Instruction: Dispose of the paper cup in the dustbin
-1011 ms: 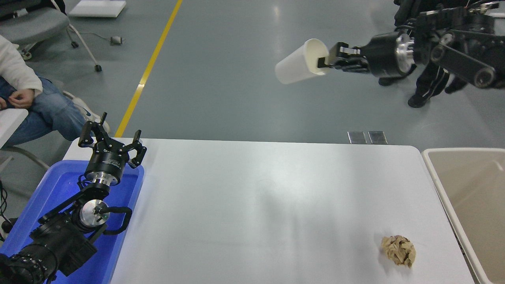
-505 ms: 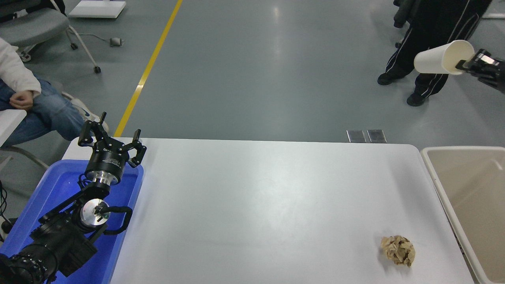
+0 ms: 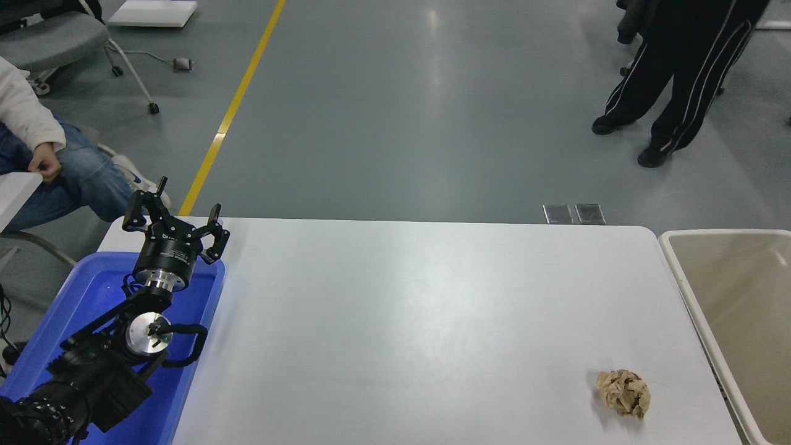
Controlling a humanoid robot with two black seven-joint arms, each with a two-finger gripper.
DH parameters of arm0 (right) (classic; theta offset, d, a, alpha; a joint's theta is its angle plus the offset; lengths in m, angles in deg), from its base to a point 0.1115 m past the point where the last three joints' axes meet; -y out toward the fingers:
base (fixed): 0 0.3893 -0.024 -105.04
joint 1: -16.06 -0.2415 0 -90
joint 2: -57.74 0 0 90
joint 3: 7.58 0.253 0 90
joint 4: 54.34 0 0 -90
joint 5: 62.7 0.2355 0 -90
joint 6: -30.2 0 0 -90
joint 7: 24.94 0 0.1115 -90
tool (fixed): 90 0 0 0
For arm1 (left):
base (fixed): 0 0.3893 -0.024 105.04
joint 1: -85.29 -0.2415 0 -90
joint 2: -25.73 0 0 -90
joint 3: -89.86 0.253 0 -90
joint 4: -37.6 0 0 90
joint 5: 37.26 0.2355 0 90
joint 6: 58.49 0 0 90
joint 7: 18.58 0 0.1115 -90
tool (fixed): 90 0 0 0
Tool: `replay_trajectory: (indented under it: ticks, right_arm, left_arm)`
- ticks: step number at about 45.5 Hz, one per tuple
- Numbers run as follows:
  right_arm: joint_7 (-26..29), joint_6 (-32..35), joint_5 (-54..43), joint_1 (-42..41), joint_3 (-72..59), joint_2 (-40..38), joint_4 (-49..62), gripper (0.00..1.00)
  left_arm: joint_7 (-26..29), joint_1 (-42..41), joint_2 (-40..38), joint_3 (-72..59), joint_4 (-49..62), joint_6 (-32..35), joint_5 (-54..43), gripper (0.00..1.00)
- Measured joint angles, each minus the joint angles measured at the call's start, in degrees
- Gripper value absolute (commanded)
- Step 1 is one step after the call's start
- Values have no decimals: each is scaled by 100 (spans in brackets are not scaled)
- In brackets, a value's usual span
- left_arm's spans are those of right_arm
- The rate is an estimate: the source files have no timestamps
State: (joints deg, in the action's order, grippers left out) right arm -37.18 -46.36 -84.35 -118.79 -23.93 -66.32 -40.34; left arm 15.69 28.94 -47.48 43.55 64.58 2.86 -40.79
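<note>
The paper cup is out of view. My right arm and its gripper are out of view too. The dustbin (image 3: 680, 281), a beige bin with a thick pale rim, stands against the table's right edge, and the part of its inside that shows is bare. My left gripper (image 3: 173, 213) is parked at the lower left above the blue tray, open and empty.
A bright blue tray (image 3: 80, 296) sits at the table's left end under my left arm. A crumpled brown paper ball (image 3: 624, 393) lies near the front right. A seated person (image 3: 37, 154) is at the far left. A standing person's legs (image 3: 673, 80) are at the top right.
My right gripper, shut on the paper cup, swung to the right and left the picture past its right edge, taking the cup with it. The left arm has not moved.
</note>
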Motion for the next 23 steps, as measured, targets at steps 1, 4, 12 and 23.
replay_trajectory:
  ticks: [1, 4, 12, 23]
  right_arm:
    - [53, -59, 3, 62, 14, 44, 12, 0]
    - [172, -178, 8, 201, 41, 159, 27, 0]
    - [388, -379, 17, 513, 83, 509, 47, 0]
    - [505, -487, 26, 837, 105, 942, 30, 0]
  left_arm:
    - [0, 0, 0, 0, 0, 0, 0, 100]
    - [0, 0, 0, -1, 0, 0, 0, 100]
    - [0, 0, 0, -1, 0, 0, 0, 100]
    - [0, 0, 1, -1, 0, 0, 1, 100]
